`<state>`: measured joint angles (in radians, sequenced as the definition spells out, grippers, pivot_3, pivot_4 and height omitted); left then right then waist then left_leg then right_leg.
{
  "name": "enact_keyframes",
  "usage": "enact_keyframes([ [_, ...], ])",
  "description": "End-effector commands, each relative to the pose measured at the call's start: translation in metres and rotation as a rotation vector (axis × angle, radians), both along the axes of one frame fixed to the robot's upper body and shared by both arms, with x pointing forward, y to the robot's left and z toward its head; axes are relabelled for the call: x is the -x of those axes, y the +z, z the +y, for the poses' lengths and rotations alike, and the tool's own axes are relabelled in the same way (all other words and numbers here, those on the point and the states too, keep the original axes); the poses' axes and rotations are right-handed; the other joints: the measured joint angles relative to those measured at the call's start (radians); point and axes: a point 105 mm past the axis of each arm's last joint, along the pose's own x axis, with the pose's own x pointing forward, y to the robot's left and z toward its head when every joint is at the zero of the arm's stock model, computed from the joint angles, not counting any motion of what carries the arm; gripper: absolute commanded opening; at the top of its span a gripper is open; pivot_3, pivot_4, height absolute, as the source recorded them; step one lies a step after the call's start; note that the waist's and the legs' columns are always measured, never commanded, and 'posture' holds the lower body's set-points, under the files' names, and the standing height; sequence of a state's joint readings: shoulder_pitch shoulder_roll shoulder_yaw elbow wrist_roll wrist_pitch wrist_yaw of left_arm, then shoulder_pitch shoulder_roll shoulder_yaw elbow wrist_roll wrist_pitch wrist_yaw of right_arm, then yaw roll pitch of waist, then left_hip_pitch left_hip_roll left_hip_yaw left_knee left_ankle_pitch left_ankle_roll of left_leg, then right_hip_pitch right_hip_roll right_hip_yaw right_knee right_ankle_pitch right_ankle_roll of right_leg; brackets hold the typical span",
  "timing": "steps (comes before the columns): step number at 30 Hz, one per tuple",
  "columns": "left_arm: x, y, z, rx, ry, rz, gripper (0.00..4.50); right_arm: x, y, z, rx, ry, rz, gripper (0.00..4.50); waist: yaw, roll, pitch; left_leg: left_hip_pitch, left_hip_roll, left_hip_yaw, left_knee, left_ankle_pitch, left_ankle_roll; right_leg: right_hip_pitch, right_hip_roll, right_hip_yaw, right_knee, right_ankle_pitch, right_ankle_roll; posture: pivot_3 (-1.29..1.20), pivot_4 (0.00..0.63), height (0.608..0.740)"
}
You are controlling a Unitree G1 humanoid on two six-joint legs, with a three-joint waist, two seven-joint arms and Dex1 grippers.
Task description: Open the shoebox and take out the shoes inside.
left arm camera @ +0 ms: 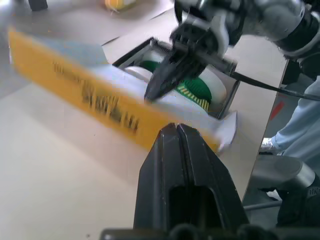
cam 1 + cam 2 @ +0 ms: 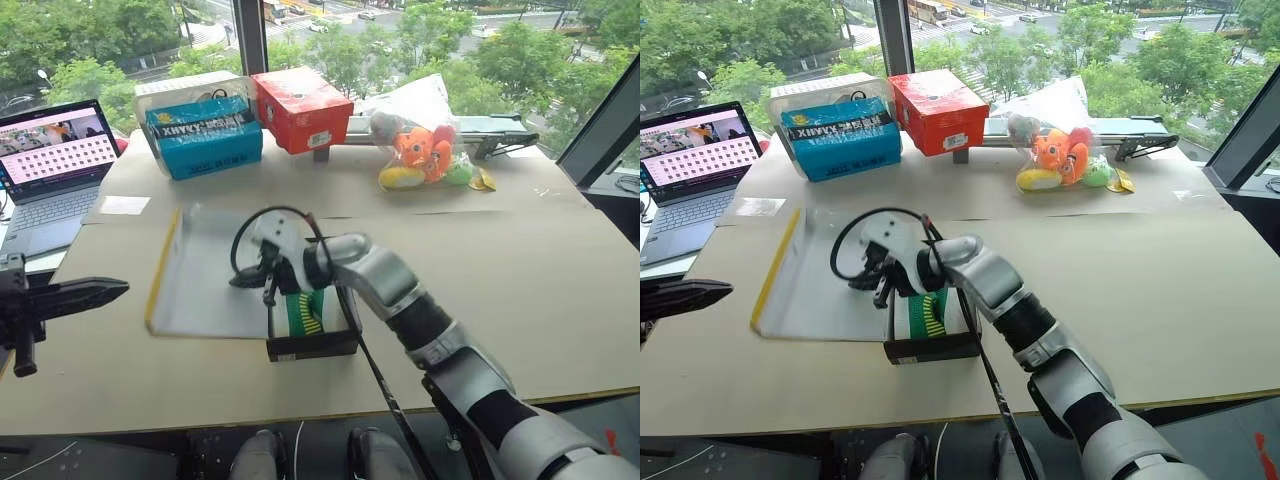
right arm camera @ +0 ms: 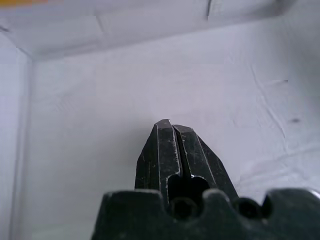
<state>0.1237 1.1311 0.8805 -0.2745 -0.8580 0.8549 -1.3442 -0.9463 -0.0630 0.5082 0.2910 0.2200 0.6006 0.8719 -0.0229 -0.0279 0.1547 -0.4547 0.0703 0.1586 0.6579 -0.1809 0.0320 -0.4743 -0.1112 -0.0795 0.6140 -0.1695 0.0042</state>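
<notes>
The shoebox (image 2: 312,346) lies open near the table's front edge. Its black base holds green shoes (image 2: 305,312) with yellow striped marks and white soles. The lid (image 2: 200,285) is folded out flat to the left, white inside up, with its yellow rim (image 1: 100,100) showing. My right gripper (image 2: 243,281) is shut and empty. It points left, low over the lid's white inside (image 3: 100,75), just beside the base. Off to the left, clear of the lid, my left gripper (image 2: 120,289) is also shut and empty, pointing right toward the box.
At the back stand a blue box (image 2: 205,135), a red box (image 2: 300,105) and a clear bag of orange and yellow plush toys (image 2: 425,150). An open laptop (image 2: 55,160) sits far left, with a white slip of paper (image 2: 125,205) beside it.
</notes>
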Motion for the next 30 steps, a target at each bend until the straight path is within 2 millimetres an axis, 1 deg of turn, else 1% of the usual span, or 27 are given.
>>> enact_keyframes([
  [1,-0.001,0.008,-0.001,-0.019,-0.014,-0.027,0.03,-0.001,-0.027,0.001,0.1,0.0,-0.017,0.0,-0.002,0.0,0.0,0.0,0.0,0.0,0.0,0.0,0.0,0.0,0.0,0.0,0.0,0.0,0.0,0.0,0.15,0.739],
  [3,-0.002,0.006,-0.003,-0.016,-0.027,-0.023,0.03,-0.001,-0.034,0.001,0.13,-0.002,-0.023,0.0,-0.006,0.0,0.0,0.002,0.0,0.0,0.0,0.0,0.0,0.001,0.0,0.0,0.0,0.0,0.0,0.0,0.15,0.739],
  [5,-0.003,0.005,-0.005,-0.013,-0.041,-0.019,0.03,-0.001,-0.032,0.001,0.12,-0.005,-0.02,0.0,-0.009,0.0,-0.001,0.008,0.001,0.001,-0.002,0.0,-0.001,0.002,-0.001,0.0,-0.001,-0.001,0.001,0.0,0.15,0.739],
  [6,-0.004,0.003,-0.007,-0.009,-0.05,-0.015,0.03,-0.002,-0.024,0.0,0.099,-0.008,-0.026,0.0,-0.011,-0.001,-0.001,0.01,0.0,0.001,-0.005,0.0,-0.001,0.003,-0.001,0.001,-0.001,-0.002,0.002,0.0,0.15,0.739],
  [9,-0.008,-0.004,-0.012,-0.005,-0.08,0.003,0.03,-0.005,0.014,-0.006,-0.01,-0.034,-0.021,0.0,-0.006,-0.003,-0.002,0.012,0.0,0.002,-0.011,0.002,-0.004,0.002,-0.001,0.002,-0.001,-0.001,0.001,0.0,0.15,0.739],
  [10,-0.008,-0.005,-0.012,-0.005,-0.085,0.005,0.03,-0.006,0.02,-0.007,-0.024,-0.04,-0.02,0.0,-0.004,-0.004,-0.003,0.012,0.0,0.002,-0.011,0.002,-0.004,0.002,-0.001,0.002,-0.001,-0.001,0.0,0.0,0.15,0.739],
  [11,-0.009,-0.006,-0.013,-0.003,-0.091,0.007,0.03,-0.005,0.03,-0.009,-0.054,-0.048,-0.015,0.0,-0.004,-0.004,-0.003,0.012,0.0,0.002,-0.011,0.002,-0.004,0.001,-0.001,0.002,-0.001,0.0,-0.001,0.0,0.15,0.739],
  [13,-0.012,-0.009,-0.015,-0.001,-0.105,0.01,0.03,-0.003,0.058,-0.014,-0.13,-0.062,-0.004,0.0,-0.003,-0.006,-0.004,0.01,0.0,0.002,-0.012,0.003,-0.005,0.001,-0.001,0.002,-0.001,0.001,-0.005,0.0,0.15,0.739],
  [15,-0.017,-0.011,-0.018,0.008,-0.125,0.01,0.03,0.004,0.095,-0.021,-0.242,-0.064,0.009,0.0,-0.001,-0.006,-0.004,0.007,0.0,0.002,-0.012,0.003,-0.006,0.0,-0.001,0.002,-0.001,0.002,-0.006,0.0,0.15,0.739],
  [16,-0.019,-0.011,-0.019,0.011,-0.133,0.01,0.03,0.006,0.109,-0.024,-0.295,-0.073,0.036,0.0,0.001,-0.006,-0.004,0.007,0.0,0.002,-0.012,0.003,-0.006,0.0,-0.001,0.002,-0.001,0.002,-0.006,0.0,0.15,0.739],
  [18,-0.021,-0.013,-0.021,0.013,-0.148,0.013,0.03,0.008,0.121,-0.031,-0.334,-0.103,0.059,0.0,0.002,-0.006,-0.004,0.007,0.0,0.002,-0.012,0.003,-0.006,0.0,0.0,0.002,0.0,0.002,-0.007,0.0,0.15,0.739],
  [19,-0.021,-0.015,-0.023,0.011,-0.157,0.016,0.03,0.007,0.123,-0.035,-0.343,-0.128,0.063,0.0,-0.001,-0.006,-0.004,0.007,0.0,0.002,-0.012,0.003,-0.006,0.0,0.001,0.002,0.0,0.002,-0.007,0.0,0.15,0.739],
  [21,-0.022,-0.02,-0.028,0.007,-0.184,0.026,0.03,-0.001,0.122,-0.054,-0.333,-0.229,0.043,0.0,-0.001,-0.006,-0.004,0.008,0.0,0.002,-0.013,0.003,-0.006,0.001,0.002,0.002,-0.001,0.002,-0.006,0.0,0.15,0.739],
  [22,-0.022,-0.022,-0.031,0.01,-0.198,0.029,0.03,-0.005,0.119,-0.064,-0.318,-0.291,0.03,0.0,0.0,-0.006,-0.004,0.008,0.0,0.002,-0.014,0.003,-0.006,0.001,0.002,0.002,-0.001,0.002,-0.007,0.0,0.15,0.739],
  [24,-0.023,-0.025,-0.038,0.023,-0.22,0.026,0.03,-0.016,0.108,-0.092,-0.273,-0.451,-0.003,0.0,0.006,-0.006,-0.004,0.008,0.0,0.002,-0.014,0.003,-0.006,0.001,0.001,0.002,-0.001,0.001,-0.009,0.0,0.15,0.739],
  [25,-0.024,-0.026,-0.039,0.023,-0.221,0.025,0.03,-0.019,0.104,-0.102,-0.253,-0.514,-0.018,0.0,0.011,-0.006,-0.004,0.008,0.0,0.002,-0.014,0.003,-0.006,0.001,0.0,0.002,-0.001,0.0,-0.009,0.0,0.15,0.739],
  [26,-0.025,-0.027,-0.04,0.022,-0.22,0.024,0.03,-0.019,0.101,-0.107,-0.241,-0.549,-0.027,0.0,0.012,-0.006,-0.004,0.008,-0.001,0.002,-0.014,0.003,-0.006,0.001,-0.001,0.001,-0.001,0.0,-0.009,0.0,0.15,0.739],
  [28,-0.025,-0.03,-0.041,0.018,-0.222,0.026,0.0,-0.021,0.086,-0.124,-0.141,-0.66,-0.09,0.56,0.01,-0.006,-0.004,0.007,-0.001,0.002,-0.014,0.004,-0.006,0.0,-0.002,0.002,-0.002,0.0,-0.009,0.0,0.15,0.739],
  [30,-0.026,-0.031,-0.043,0.017,-0.226,0.028,0.0,-0.016,0.075,-0.134,-0.079,-0.73,-0.106,1.02,0.006,-0.006,-0.004,0.007,-0.001,0.002,-0.014,0.004,-0.006,0.0,-0.001,0.002,-0.001,-0.001,-0.007,0.0,0.15,0.739],
])
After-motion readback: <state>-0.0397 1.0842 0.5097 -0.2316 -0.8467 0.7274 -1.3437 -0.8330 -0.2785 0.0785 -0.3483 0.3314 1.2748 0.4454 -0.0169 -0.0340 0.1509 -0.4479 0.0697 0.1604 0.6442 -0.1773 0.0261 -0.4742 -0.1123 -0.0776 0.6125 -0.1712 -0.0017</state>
